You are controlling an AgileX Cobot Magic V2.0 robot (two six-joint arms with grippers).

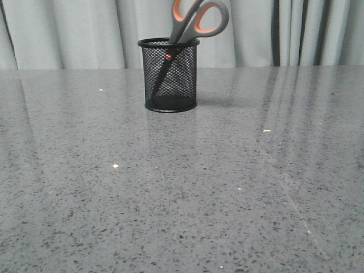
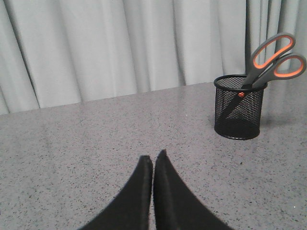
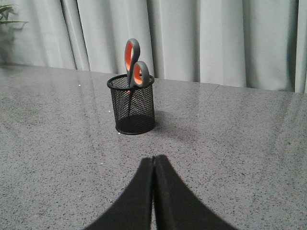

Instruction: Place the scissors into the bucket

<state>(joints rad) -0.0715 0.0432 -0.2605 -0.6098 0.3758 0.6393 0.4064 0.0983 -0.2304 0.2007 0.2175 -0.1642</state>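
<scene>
The black wire-mesh bucket (image 1: 169, 77) stands upright at the far middle of the grey table. The scissors (image 1: 196, 20) stand inside it, blades down, grey and orange handles leaning out over the rim to the right. Both also show in the left wrist view, bucket (image 2: 239, 108) and scissors (image 2: 276, 60), and in the right wrist view, bucket (image 3: 132, 104) and scissors (image 3: 133, 64). My left gripper (image 2: 153, 157) is shut and empty, well short of the bucket. My right gripper (image 3: 154, 157) is shut and empty, also well short of it. Neither gripper shows in the front view.
A grey speckled tabletop (image 1: 182, 187) stretches from the front edge to a pale curtain (image 1: 68, 31) at the back. A green plant leaf (image 3: 7, 14) shows at the far edge of the right wrist view.
</scene>
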